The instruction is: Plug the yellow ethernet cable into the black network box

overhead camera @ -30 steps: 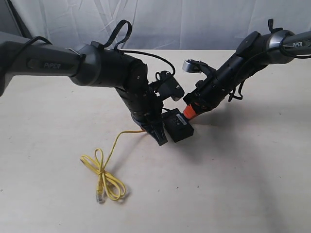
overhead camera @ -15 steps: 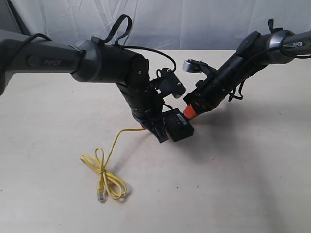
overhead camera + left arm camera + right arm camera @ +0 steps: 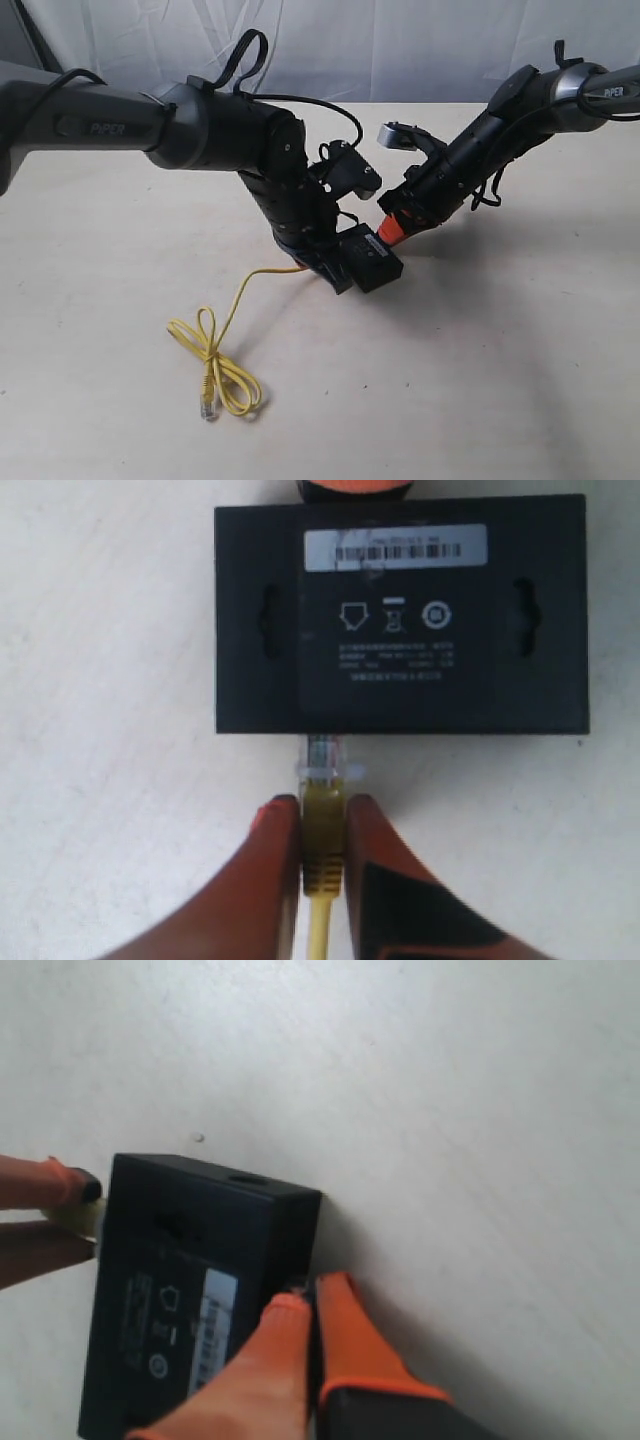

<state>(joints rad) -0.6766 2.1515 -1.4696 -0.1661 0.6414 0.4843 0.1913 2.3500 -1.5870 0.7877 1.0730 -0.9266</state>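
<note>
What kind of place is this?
Probably a robot lab bench: a bare pale table, a white sheet hung behind it, and two robot arms working on a box and a cable.

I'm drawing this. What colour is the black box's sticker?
The sticker is whitish with black barcode stripes; left wrist view shows it best.

Matt black plastic makes up the black network box point(image 3: 400, 620), with a pale, faintly shiny label point(image 3: 395, 547). The yellow ethernet cable point(image 3: 208, 348), coiled at seven o'clock, has a smooth jacket and a clear plastic plug point(image 3: 322, 760). The table point(image 3: 480, 380) is matt, pale and faintly speckled; at twelve o'clock hangs creased white cloth point(image 3: 420, 50).
</note>
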